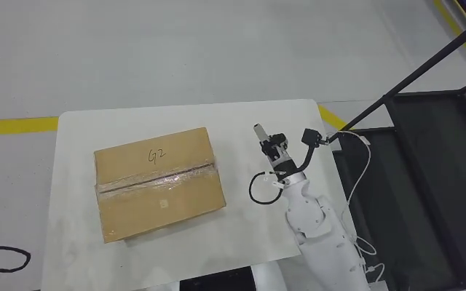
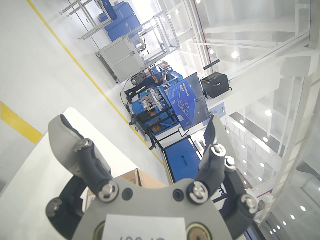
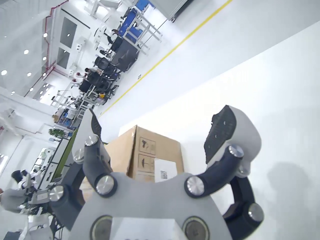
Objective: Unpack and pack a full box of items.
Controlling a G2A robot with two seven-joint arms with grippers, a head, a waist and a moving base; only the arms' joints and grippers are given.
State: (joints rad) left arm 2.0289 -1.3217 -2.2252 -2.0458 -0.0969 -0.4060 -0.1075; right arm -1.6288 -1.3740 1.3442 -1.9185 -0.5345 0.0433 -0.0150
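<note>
A closed cardboard box [image 1: 159,182], taped along its top seam, lies on the white table [image 1: 240,116], toward 9 o'clock of its middle. Well apart at 3 o'clock, an arm's gripper [image 1: 266,136] points toward 12 o'clock over the table

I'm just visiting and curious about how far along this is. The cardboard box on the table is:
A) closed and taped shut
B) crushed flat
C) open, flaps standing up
A: the box has its flaps down, with a strip of clear tape running along its top seam.
</note>
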